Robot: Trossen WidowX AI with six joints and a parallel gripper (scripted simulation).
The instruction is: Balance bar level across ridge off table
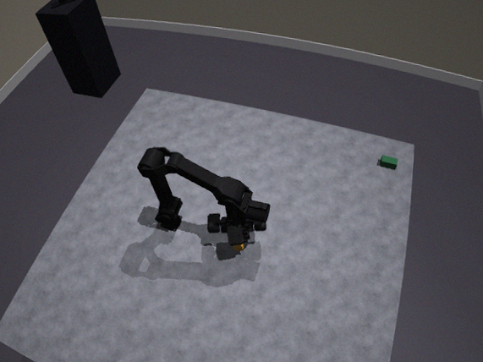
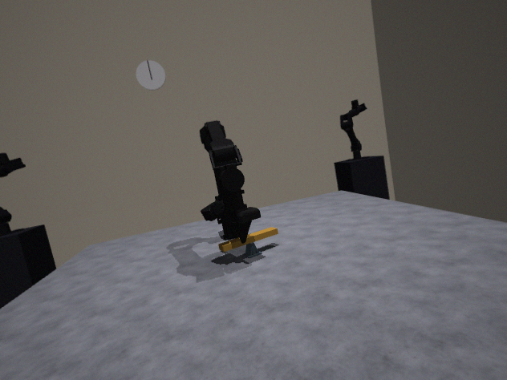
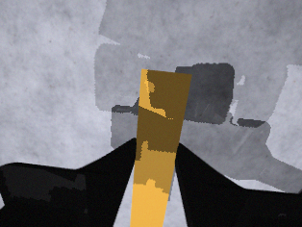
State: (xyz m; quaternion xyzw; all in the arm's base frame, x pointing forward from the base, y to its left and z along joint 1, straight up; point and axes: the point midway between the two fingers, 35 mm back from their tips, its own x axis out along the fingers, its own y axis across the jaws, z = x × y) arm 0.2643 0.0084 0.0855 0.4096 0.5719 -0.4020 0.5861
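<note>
Bar (image 1: 239, 246) (image 2: 264, 234) (image 3: 156, 165) in orange-yellow, table (image 1: 313, 266) (image 2: 306, 302) (image 3: 43, 96) in mottled pale grey, small block (image 1: 389, 162) in green, ridge (image 2: 251, 250) in dark teal.

Relative to the clock (image 2: 150, 74) on the wall, one dark pedestal (image 1: 78, 44) (image 2: 362, 176) stands lower right, another (image 2: 22, 261) lower left, each bearing a black arm. A green block (image 1: 389, 162) also shows.

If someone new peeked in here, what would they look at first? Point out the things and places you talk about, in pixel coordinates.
Probably the orange bar (image 1: 239, 247) (image 2: 264, 234) (image 3: 161, 130), bright between the fingers of the black gripper (image 1: 237, 244) (image 2: 237, 241) (image 3: 156, 144), above the pale tabletop (image 1: 313, 266) (image 2: 306, 306) (image 3: 43, 96). Next, the little green block (image 1: 389, 162), near a far corner.
</note>
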